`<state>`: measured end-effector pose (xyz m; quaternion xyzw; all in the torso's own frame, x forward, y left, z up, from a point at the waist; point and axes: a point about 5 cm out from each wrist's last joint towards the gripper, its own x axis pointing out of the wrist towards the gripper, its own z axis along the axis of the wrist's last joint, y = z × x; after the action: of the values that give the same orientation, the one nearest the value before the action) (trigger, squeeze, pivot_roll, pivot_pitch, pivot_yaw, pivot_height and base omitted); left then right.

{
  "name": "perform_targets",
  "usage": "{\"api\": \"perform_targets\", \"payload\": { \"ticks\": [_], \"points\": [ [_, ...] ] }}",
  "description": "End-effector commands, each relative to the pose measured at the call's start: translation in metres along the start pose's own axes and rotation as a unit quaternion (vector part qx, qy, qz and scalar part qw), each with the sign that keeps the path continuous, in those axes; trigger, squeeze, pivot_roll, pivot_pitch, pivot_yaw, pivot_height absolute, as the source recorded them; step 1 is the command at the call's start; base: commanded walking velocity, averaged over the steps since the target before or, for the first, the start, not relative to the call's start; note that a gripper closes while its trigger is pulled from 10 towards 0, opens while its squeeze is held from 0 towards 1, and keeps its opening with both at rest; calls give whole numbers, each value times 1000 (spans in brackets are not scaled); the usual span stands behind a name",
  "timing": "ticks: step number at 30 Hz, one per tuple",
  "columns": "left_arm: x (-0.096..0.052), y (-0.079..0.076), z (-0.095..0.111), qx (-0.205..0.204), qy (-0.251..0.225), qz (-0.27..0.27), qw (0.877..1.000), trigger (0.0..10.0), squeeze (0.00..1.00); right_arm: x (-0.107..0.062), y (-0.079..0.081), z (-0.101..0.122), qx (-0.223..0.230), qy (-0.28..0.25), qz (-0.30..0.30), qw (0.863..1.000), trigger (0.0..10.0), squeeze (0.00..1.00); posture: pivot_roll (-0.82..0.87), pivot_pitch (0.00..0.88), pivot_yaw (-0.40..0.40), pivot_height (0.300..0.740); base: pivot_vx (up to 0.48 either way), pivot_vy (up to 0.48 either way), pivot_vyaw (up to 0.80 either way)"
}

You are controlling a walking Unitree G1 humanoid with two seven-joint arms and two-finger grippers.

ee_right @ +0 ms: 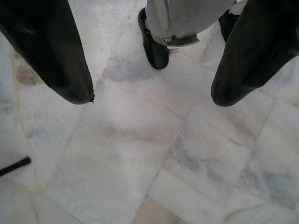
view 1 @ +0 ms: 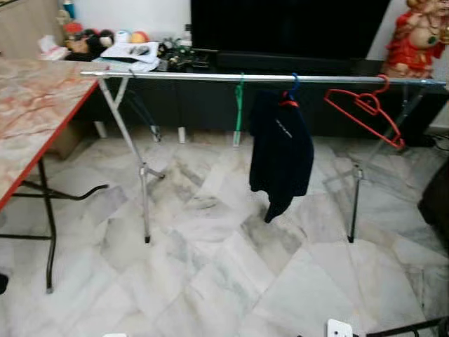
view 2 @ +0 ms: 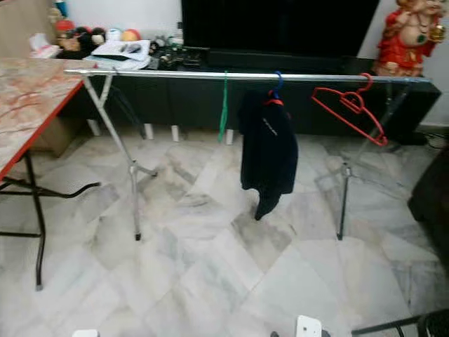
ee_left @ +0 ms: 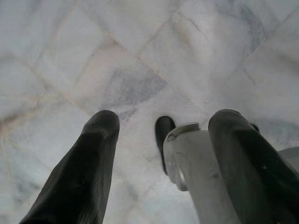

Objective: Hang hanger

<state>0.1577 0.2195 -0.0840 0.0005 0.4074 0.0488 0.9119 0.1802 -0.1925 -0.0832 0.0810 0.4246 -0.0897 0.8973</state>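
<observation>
Over pale marble floor (ee_right: 140, 154): left gripper (ee_left: 163, 126) and right gripper (ee_right: 149, 88), fingers spread, empty. Ahead, red plastic hanger (view 1: 365, 109) tilted on silver metal rail (view 1: 210, 76). Approach squarely; level hook first.

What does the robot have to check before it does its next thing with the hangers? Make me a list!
1. Rail level on its stand: ok.
2. Red hanger hooked on the rail: ok, though it hangs tilted.
3. Dark top hanging on the rail from a blue hook: ok.
4. Green hanger on the rail: ok.
5. Left gripper open, holding nothing, pointing at the floor: ok.
6. Right gripper open, holding nothing: ok.
</observation>
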Motion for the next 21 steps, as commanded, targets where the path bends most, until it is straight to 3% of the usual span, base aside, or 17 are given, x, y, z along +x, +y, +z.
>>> {"api": "perform_targets", "payload": {
  "ticks": [1, 21],
  "points": [
    [-2, 1, -9, 3, 20, 5, 1000, 10000, 0, -1, -1, -6, -3, 11, -3, 1000, 10000, 0, -8, 97, -10, 740, 0, -322, -800],
    [-2, -1, -8, -8, 18, 7, 1000, 10000, 0, -1, -4, -6, -7, 15, -4, 1000, 10000, 0, -3, 92, -19, 740, 0, -13, -800]
  ]
}}
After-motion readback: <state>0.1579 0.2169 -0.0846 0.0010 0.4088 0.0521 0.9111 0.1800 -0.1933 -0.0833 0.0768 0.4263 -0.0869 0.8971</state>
